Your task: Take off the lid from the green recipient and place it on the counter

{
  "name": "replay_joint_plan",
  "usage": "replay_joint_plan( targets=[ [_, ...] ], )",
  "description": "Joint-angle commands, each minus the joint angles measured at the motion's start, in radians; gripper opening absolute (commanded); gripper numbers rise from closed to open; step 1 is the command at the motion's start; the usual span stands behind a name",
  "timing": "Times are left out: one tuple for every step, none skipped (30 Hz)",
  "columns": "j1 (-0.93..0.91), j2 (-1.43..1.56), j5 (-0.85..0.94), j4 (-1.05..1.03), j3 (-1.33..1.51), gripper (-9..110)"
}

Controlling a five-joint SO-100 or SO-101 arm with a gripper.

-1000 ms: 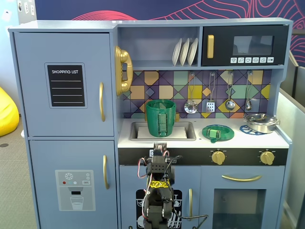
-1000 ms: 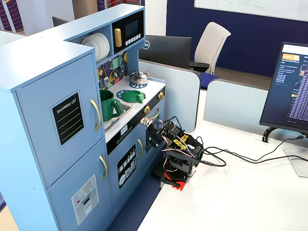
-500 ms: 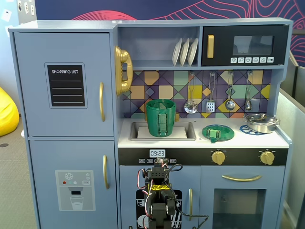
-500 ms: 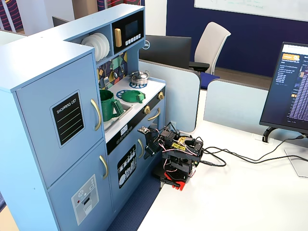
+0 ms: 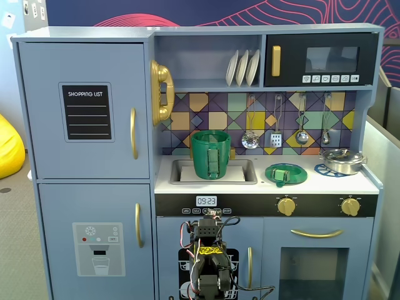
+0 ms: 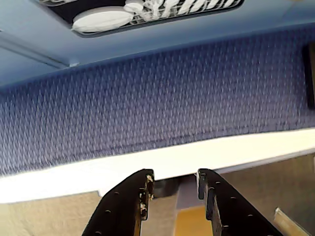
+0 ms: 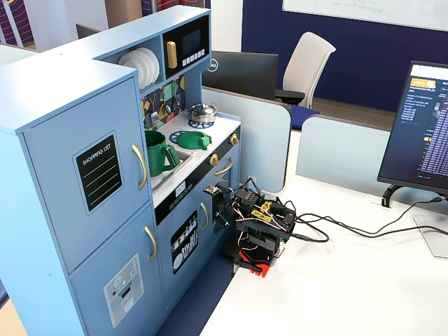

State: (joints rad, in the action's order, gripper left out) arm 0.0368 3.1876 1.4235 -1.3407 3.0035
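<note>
— Fingers (image 6: 173, 189)?
— Narrowly parted, empty, low before the kitchen — well below the lid (image 5: 285, 173).
— And that?
— Flat on the white surface (image 5: 362, 184), right of the open green recipient (image 5: 210, 154) in the sink.

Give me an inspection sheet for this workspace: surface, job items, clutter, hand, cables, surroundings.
Surface: white counter of the toy kitchen, with a sink and blue burner prints.
Job items: green pot stands upright in the sink, open on top; lid lies flat on the counter to its right in a fixed view, knob up.
Clutter: silver pan on the far right burner; utensils hang on the back wall; plates on the shelf.
Hand: hand open, holding nothing; arm folded low in front of the kitchen.
Cables: black cable runs across the desk from the arm.
Surroundings: monitor, office chair.
</note>
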Motion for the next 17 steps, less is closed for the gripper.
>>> replay_joint_plan(
  targets=[
    [-0.025, -0.009, -0.051, -0.17, -0.006, 0],
    [-0.026, -0.009, -0.048, -0.17, -0.006, 0],
    [-0.026, -0.009, -0.046, -0.17, -0.006, 0],
    [-0.026, -0.009, -0.046, -0.17, -0.006, 0],
    [-0.028, -0.009, -0.046, -0.17, -0.006, 0],
    [-0.031, -0.009, -0.046, -0.17, -0.006, 0],
    [-0.032, -0.009, -0.046, -0.17, -0.006, 0],
    [-0.032, -0.009, -0.046, -0.17, -0.006, 0],
    [-0.035, -0.009, -0.044, -0.17, -0.006, 0],
    [-0.04, -0.009, -0.044, -0.17, -0.006, 0],
    [-0.043, -0.009, -0.044, -0.17, -0.006, 0],
    [-0.044, -0.009, -0.044, -0.17, -0.006, 0],
    [-0.048, -0.009, -0.044, -0.17, -0.006, 0],
    [-0.049, -0.009, -0.044, -0.17, -0.006, 0],
    [-0.051, -0.009, -0.044, -0.17, -0.006, 0],
    [-0.054, -0.009, -0.044, -0.17, -0.006, 0],
    [-0.058, -0.009, -0.043, -0.17, -0.006, 0]
  ],
)
